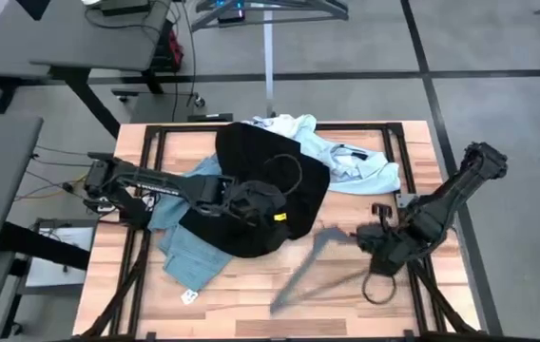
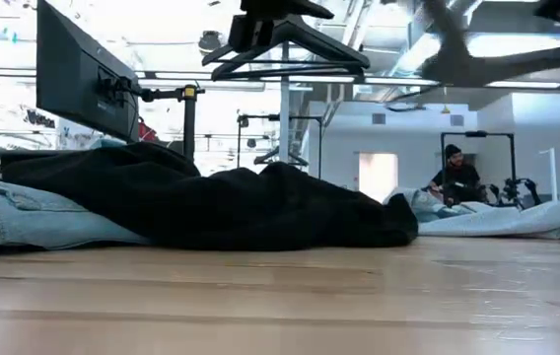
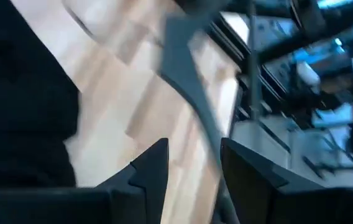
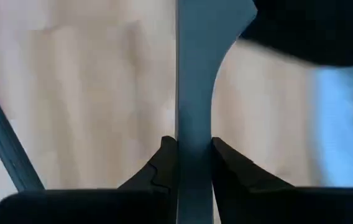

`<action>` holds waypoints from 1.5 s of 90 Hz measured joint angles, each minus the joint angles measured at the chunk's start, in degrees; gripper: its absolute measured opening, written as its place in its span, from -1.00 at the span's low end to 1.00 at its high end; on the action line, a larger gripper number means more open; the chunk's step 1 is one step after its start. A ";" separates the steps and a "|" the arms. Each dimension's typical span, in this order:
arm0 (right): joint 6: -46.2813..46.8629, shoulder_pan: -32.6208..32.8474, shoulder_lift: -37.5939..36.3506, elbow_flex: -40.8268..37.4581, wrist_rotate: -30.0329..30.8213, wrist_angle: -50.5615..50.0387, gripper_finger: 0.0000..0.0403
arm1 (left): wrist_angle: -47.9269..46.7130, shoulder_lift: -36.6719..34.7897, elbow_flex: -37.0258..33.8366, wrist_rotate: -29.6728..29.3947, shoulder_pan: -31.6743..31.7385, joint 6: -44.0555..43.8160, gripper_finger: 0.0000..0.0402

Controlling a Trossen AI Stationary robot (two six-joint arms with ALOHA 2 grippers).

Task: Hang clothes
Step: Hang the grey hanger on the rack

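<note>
A black t-shirt (image 1: 256,185) lies heaped in the table's middle, partly over light blue jeans (image 1: 189,252) at its left. A pale blue shirt (image 1: 346,157) lies at the far right. A grey hanger (image 1: 308,266) is held by my right gripper (image 1: 373,237) near the right side. My left gripper (image 1: 262,204) hovers open over the t-shirt's near part; in its wrist view nothing sits between its fingers (image 3: 155,171), and the hanger (image 3: 189,81) shows beyond them. In the low view the t-shirt (image 2: 241,207) rests on the tabletop. My right gripper pinches a flat grey bar of the hanger (image 4: 194,140) between its two fingers. The bar runs straight on ahead of the fingers, along them. The fingers point steeply down at the table's right side. In the low view no part of the hanger rests on the tabletop.
A clothes rack pole (image 1: 268,57) stands beyond the far edge, with dark hangers (image 2: 290,44) hanging on it. Black frame rails (image 1: 151,142) run along the tabletop's edges. Bare wood (image 1: 251,318) shows along the near edge. A person (image 2: 455,176) sits far behind.
</note>
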 joint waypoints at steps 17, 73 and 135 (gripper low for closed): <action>-4.00 -3.50 -0.14 4.31 11.69 -3.40 -0.75 | 2.12 0.00 0.00 4.84 2.73 -1.44 -0.36; -11.26 -7.11 -0.10 5.53 21.26 0.38 -0.75 | 5.34 0.08 -0.04 9.73 6.09 1.19 -0.35; -10.49 -7.11 -0.14 5.53 31.52 2.99 -0.76 | 13.76 -2.53 -0.10 -8.35 7.00 4.07 -0.37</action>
